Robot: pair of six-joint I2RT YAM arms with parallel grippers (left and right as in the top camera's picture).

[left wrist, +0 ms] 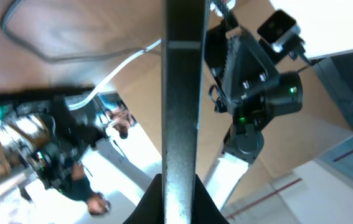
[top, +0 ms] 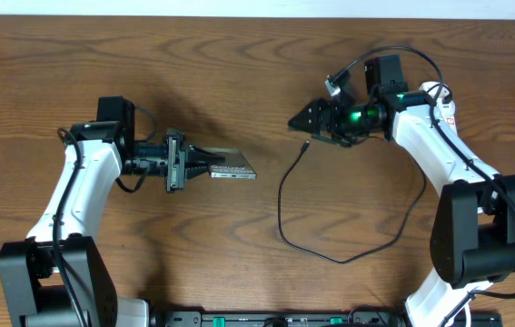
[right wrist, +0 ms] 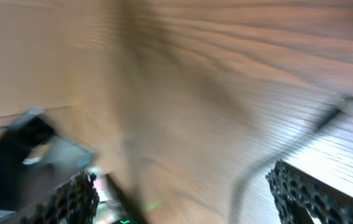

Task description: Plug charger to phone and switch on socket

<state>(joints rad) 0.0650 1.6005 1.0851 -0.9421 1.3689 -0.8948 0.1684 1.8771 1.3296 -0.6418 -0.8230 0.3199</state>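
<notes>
My left gripper (top: 198,167) is shut on the phone (top: 233,169) and holds it by one end above the table at centre left. In the left wrist view the phone (left wrist: 182,93) shows edge-on as a dark upright bar between the jaws (left wrist: 179,202). The charger cable (top: 281,207) lies in a loose curve on the table, its small plug (top: 306,143) just below my right gripper (top: 298,121). The right wrist view is blurred; its fingers (right wrist: 195,199) stand wide apart and empty over the cable (right wrist: 251,177). The socket shows as a small slot in the phone's lower edge in the overhead view.
The wooden table (top: 239,64) fills the overhead view. A black rail (top: 311,318) runs along the front edge between the arm bases. The right arm's camera head (left wrist: 257,93) faces the phone in the left wrist view.
</notes>
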